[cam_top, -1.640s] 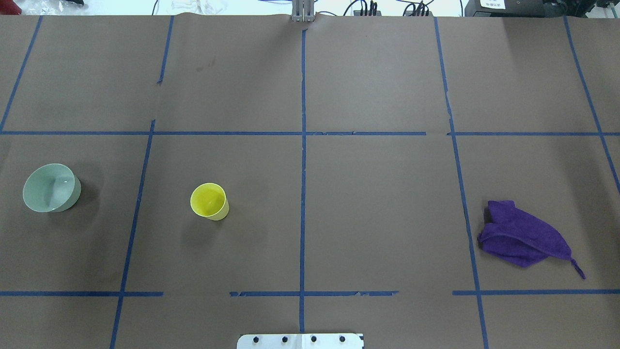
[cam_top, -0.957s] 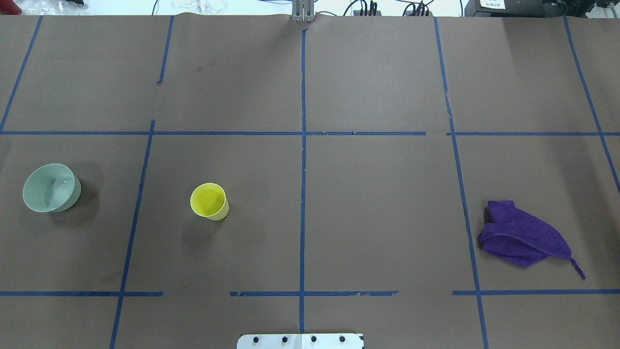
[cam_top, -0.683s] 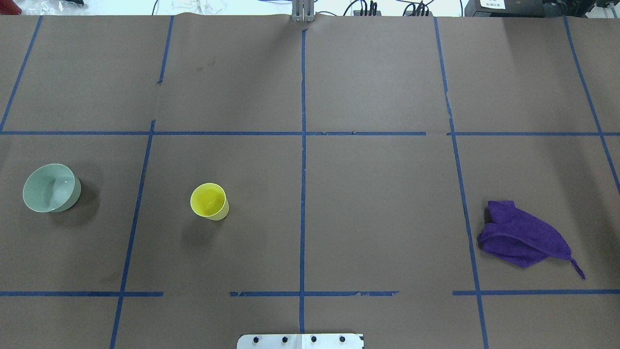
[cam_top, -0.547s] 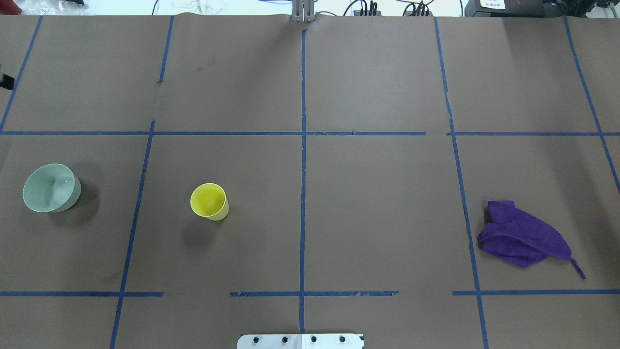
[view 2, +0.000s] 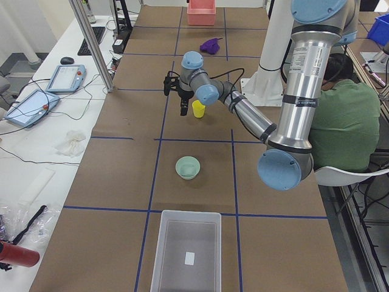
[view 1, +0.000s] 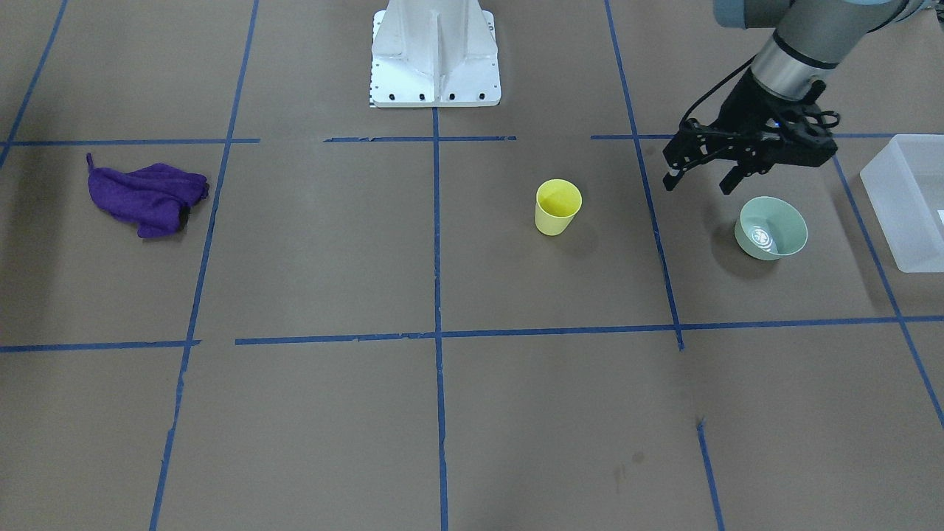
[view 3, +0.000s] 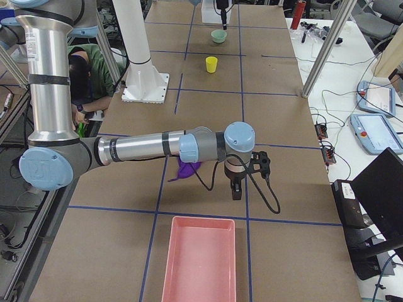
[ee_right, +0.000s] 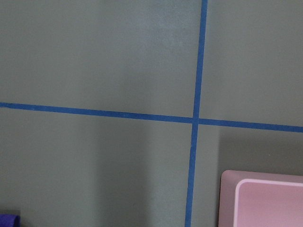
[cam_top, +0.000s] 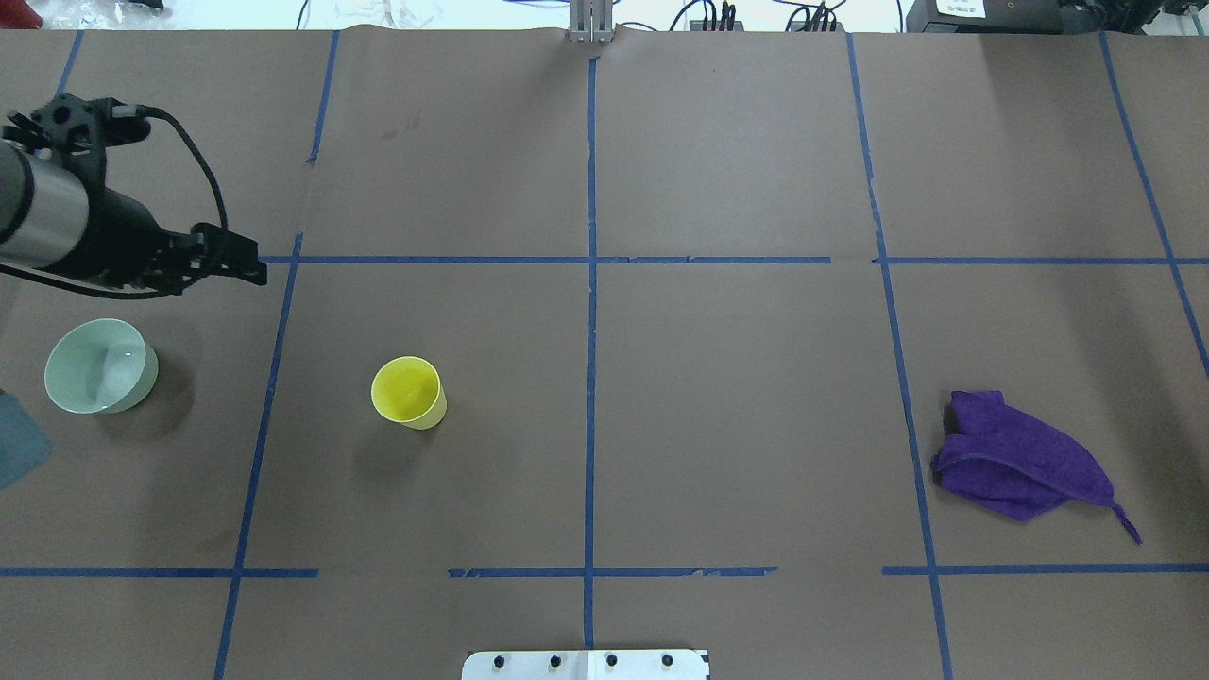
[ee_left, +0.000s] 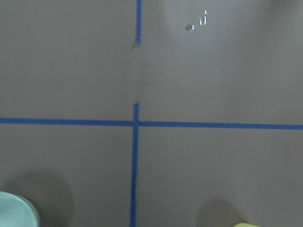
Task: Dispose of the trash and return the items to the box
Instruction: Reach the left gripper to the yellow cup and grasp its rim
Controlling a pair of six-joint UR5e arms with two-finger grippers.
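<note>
Found the left jaws released, spread wide and empty, hanging above the bench point(view 1: 472, 428) in the upper right of the front-facing view, just up and left of the bowl point(view 1: 771, 228) without touching it. Traced the left arm point(view 1: 793, 48) back to the top right corner of that frame. Placed the same jaws, from overhead, at upper left, up and right of the bowl and beside a crossing of blue tape point(cam_top: 591, 378).

Found the right jaws open. Saw them only in the right-end view, low in the middle of the frame, pointed down well above the bench at the end of the right arm point(view 3: 141, 150). Placed them just right of the purple cloth point(view 3: 184, 170) and above the pink tray point(view 3: 200, 264) at the bottom edge.

Noted the bowl upright on the bench, mouth up, right of centre in the front-facing view. Noted the cup point(view 1: 557, 208) upright too, left of the bowl and well apart from it, with a tape line between the two. Spotted the box point(view 1: 903, 195) at the right edge of the same view, cut off by the frame, right of the bowl and apart from it. Found it at bottom centre of the left-end view, bowl above it, cup higher up. Made out a small white patch on its floor.

Caught only a pale green sliver of the bowl in the lower left corner of the left wrist view, and a yellow sliver at its bottom edge.
</note>
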